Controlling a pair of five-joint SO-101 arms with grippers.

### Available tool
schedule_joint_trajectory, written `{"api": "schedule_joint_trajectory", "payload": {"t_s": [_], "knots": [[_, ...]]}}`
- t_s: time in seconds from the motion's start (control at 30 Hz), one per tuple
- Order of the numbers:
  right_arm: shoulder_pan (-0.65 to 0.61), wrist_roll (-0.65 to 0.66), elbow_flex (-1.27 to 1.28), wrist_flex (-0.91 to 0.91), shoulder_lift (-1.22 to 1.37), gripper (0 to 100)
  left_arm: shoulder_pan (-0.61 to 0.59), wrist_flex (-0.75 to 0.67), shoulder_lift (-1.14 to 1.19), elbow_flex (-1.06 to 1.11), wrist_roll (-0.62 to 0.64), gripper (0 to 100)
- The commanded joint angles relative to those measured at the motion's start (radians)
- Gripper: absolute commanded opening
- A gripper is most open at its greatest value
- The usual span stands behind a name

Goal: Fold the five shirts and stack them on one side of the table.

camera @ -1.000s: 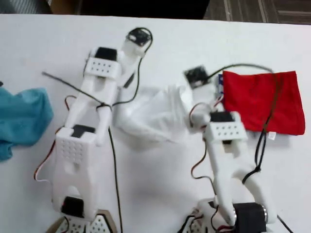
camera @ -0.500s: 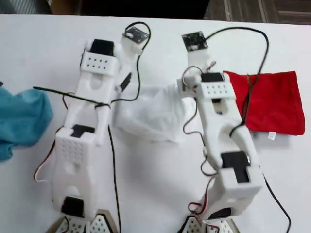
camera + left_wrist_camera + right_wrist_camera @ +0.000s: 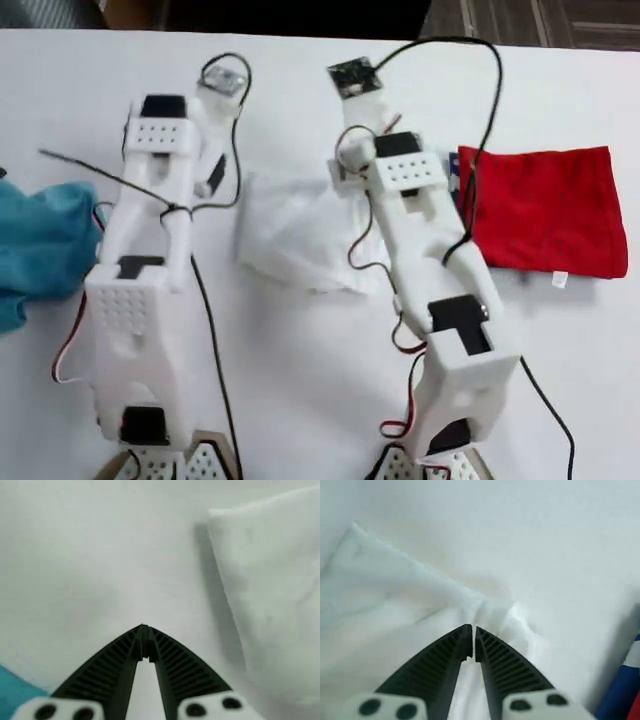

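white table [image 3: 300,400], dark floor [image 3: 500,20] behind

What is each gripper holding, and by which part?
Right gripper pinches the crumpled white cloth shirt at its puckered edge, it seems. Left gripper is shut, holding nothing.

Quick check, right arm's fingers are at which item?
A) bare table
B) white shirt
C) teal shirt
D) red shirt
B: in the right wrist view the right fingers are closed, and their tips meet on puckered cloth of the white shirt. The red shirt lies apart, off to the side.
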Motion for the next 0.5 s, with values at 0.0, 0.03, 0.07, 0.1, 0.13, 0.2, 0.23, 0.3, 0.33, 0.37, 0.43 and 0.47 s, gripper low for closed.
{"api": "schedule_joint_trajectory", "payload": {"t_s": [0.0, 0.03, 0.07, 0.1, 0.13, 0.2, 0.23, 0.3, 0.33, 0.37, 0.43, 0.47], "knots": [[-0.038, -0.002, -0.041, -0.004, 0.012, 2.4, -0.020, -0.109, -0.012, 0.087, 0.008, 3], [-0.039, -0.002, -0.043, -0.010, 0.031, 2.4, -0.017, -0.126, -0.015, 0.107, 0.009, 3], [-0.033, 0.000, -0.048, -0.012, 0.053, 2.4, -0.012, -0.141, -0.017, 0.122, 0.009, 3], [-0.021, 0.002, -0.048, -0.012, 0.076, 2.4, -0.011, -0.150, -0.020, 0.131, 0.012, 3], [-0.004, 0.014, -0.048, -0.012, 0.102, 2.4, -0.008, -0.155, -0.021, 0.134, 0.020, 3], [0.033, 0.064, -0.048, -0.008, 0.150, 2.4, -0.005, -0.152, -0.021, 0.114, 0.035, 3], [0.059, 0.080, -0.048, -0.005, 0.170, 2.4, -0.002, -0.149, -0.021, 0.099, 0.035, 3], [0.107, 0.095, -0.044, -0.004, 0.197, 2.4, 0.006, -0.147, -0.021, 0.064, 0.035, 3], [0.130, 0.097, -0.046, -0.004, 0.203, 2.4, 0.015, -0.147, -0.021, 0.047, 0.034, 3], [0.150, 0.097, -0.044, -0.004, 0.205, 2.4, 0.025, -0.146, -0.021, 0.030, 0.034, 3], [0.182, 0.098, -0.046, -0.002, 0.203, 2.4, 0.049, -0.135, -0.021, -0.002, 0.034, 3], [0.193, 0.098, -0.048, -0.002, 0.203, 2.4, 0.068, -0.126, -0.017, -0.019, 0.034, 3]]}}
